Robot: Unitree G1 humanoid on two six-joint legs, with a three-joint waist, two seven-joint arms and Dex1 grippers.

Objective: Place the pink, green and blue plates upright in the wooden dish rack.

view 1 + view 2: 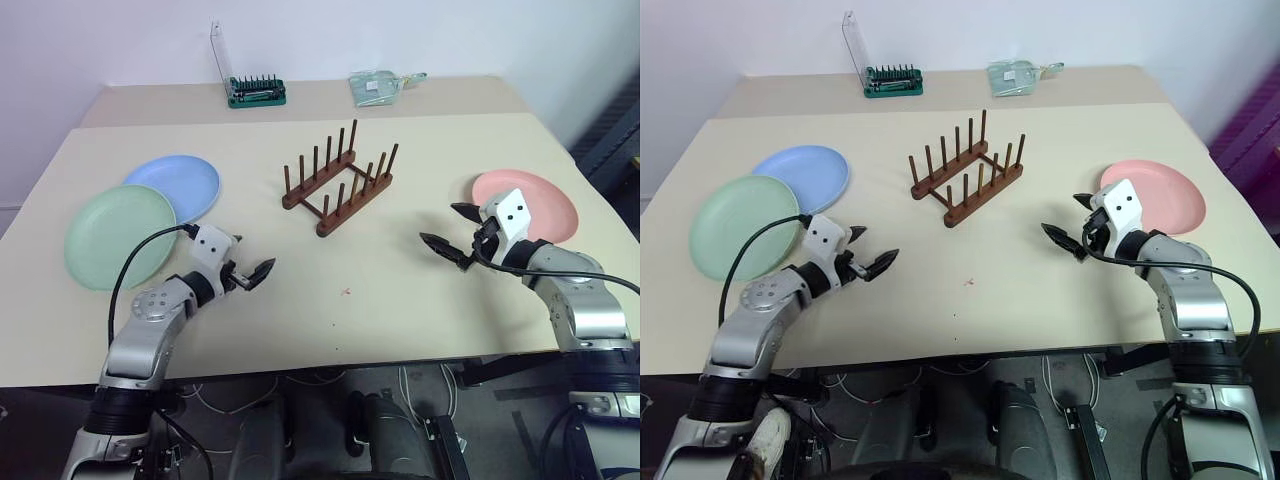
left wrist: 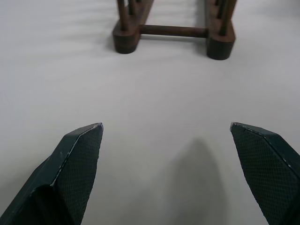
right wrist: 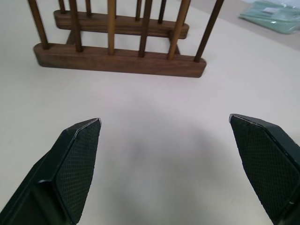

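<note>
The wooden dish rack (image 1: 338, 180) stands empty at the middle of the table, its pegs upright. The green plate (image 1: 118, 236) lies flat at the left, with the blue plate (image 1: 178, 186) just behind it and partly under its rim. At the right lies the pink plate (image 1: 528, 203), flat on the table. My left gripper (image 1: 250, 269) hovers open beside the green plate, pointing toward the rack (image 2: 173, 33). My right gripper (image 1: 452, 232) is open too, just left of the pink plate, facing the rack (image 3: 119, 58). Neither holds anything.
A green screwdriver-bit holder (image 1: 257, 92) with a clear lid and a clear packet (image 1: 378, 86) sit on a second table at the back. The table's front edge (image 1: 330, 368) runs close under both arms.
</note>
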